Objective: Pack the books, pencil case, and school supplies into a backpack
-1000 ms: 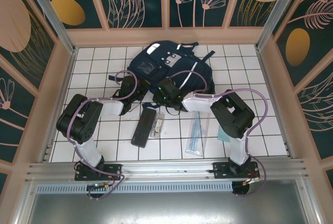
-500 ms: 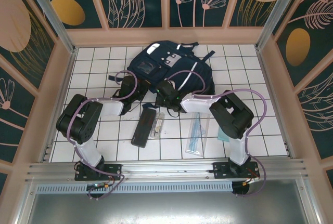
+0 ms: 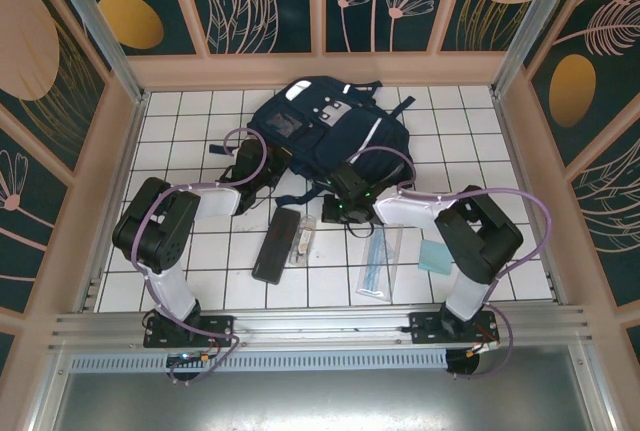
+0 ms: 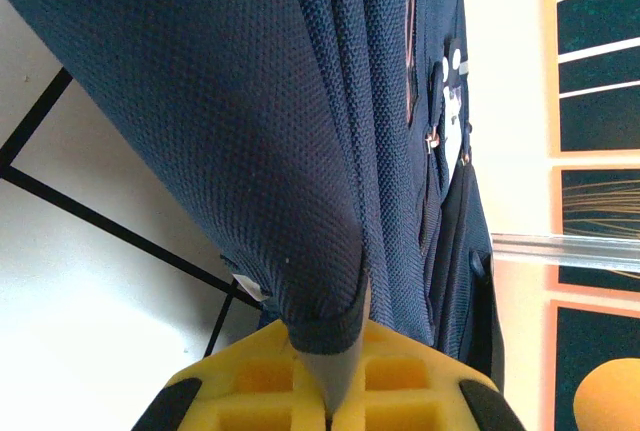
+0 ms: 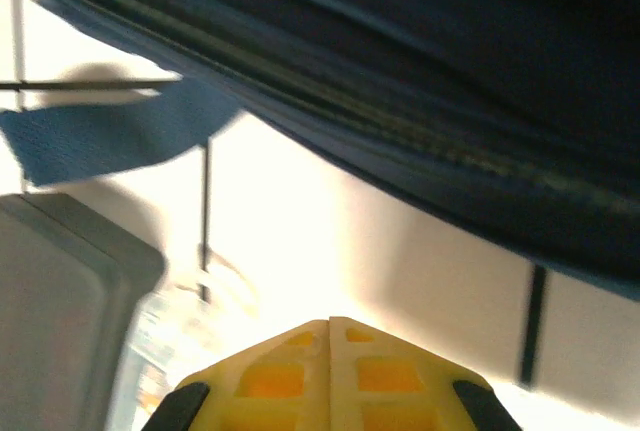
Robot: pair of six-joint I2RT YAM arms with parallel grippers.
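Limp backpack [image 3: 325, 131], its edge pinched in your left pincer [image 4: 338, 351]
A fold of cloth sits clamped in it, and the backpack rises straight ahead. It looks soft and saggy, so take a seam or the zip edge, not a loose panel. Your right pincer [image 5: 330, 326] is pressed together on nothing, with the backpack's lower edge just ahead and the stiff pencil case [image 3: 275, 244] near on its left.

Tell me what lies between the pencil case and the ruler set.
In the top view, a small clear tube lies right beside the pencil case; from there to the ruler set the tiles are bare.
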